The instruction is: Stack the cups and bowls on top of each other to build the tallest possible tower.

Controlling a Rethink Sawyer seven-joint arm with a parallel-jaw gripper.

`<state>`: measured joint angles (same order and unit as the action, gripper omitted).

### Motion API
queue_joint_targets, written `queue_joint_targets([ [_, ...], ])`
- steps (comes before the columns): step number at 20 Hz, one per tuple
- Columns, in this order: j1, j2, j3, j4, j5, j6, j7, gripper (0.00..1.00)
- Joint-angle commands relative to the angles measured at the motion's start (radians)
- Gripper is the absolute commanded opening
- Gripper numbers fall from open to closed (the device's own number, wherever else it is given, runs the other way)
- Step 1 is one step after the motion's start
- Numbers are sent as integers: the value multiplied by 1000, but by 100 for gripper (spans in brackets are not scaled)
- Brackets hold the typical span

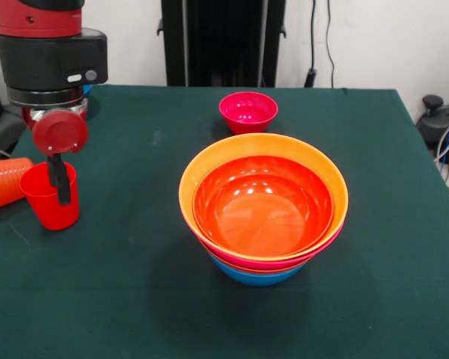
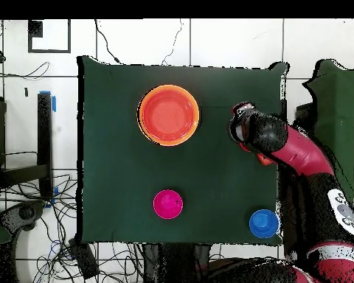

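My gripper point(image 1: 61, 196) hangs at the table's left side, down at the rim of the smooth red cup point(image 1: 51, 206), which stands upright. Whether it grips the cup is hidden. The ribbed orange cup point(image 1: 1, 183) lies on its side just left of it. The tower point(image 1: 263, 213) stands mid-table: a medium blue bowl point(image 1: 256, 276) at the base, pink and red-orange rims above it, then the large yellow-orange bowl point(image 1: 209, 161) with a red-orange bowl point(image 1: 262, 206) nested in it. In the overhead view the gripper point(image 2: 243, 127) is right of the tower point(image 2: 169, 115); both cups are hidden there.
A small magenta bowl point(image 1: 248, 111) sits alone behind the tower, also seen in the overhead view point(image 2: 168, 204). A small blue bowl point(image 2: 264, 223) sits at a table corner near the robot's base. The arm point(image 2: 294, 151) reaches over the table's left edge.
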<state>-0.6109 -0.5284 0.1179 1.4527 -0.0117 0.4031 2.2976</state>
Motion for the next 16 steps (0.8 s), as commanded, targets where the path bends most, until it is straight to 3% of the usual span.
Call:
queue_joint_targets([
  [1, 22, 4, 18, -44, -99, 147, -131, 100],
  [8, -4, -39, 28, -13, -125, 168, -144, 100],
  [16, -43, 62, 82, -4, -147, 101, -131, 100],
])
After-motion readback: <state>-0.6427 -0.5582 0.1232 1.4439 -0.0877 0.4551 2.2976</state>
